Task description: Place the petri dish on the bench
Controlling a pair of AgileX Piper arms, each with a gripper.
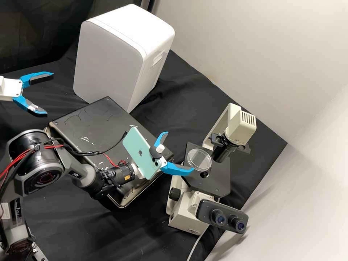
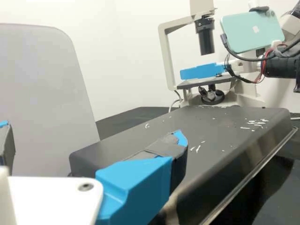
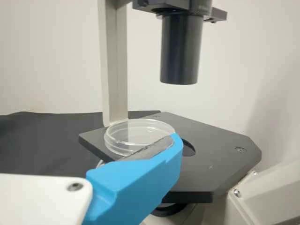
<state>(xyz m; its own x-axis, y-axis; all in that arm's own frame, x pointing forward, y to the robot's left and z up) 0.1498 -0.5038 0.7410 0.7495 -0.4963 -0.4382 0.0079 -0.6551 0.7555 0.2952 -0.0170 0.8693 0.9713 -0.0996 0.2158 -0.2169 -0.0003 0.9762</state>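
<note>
1. While I scan from the far left of the high view, my left gripper [image 1: 49, 94] hangs released above the black-draped worktop [image 1: 188, 98], its blue fingers wide apart and holding nothing.
2. Next comes a tall white box [image 1: 123, 54] with rounded corners, smooth and matte. My left wrist view puts its flank close beside that gripper.
3. A dark tray [image 1: 90, 127] lies upside down just in front of the box. The left wrist view adds pale scratches across its flat, faintly glossy bottom.
4. My right gripper [image 1: 179, 151] is released too, fingers spread, with a mint-green phone-shaped camera [image 1: 139, 152] on its wrist.
5. The petri dish [image 1: 199, 159], clear, round and shallow, sits on the black stage [image 1: 217, 177] of the cream microscope [image 1: 185, 210], under a dark tube [image 3: 182, 47]. From the right wrist view one blue fingertip [image 3: 164, 145] crosses the dish's near rim; touching or not, I cannot tell.
6. The microscope stands between tray and wall, its eyepieces facing the high camera.
</note>
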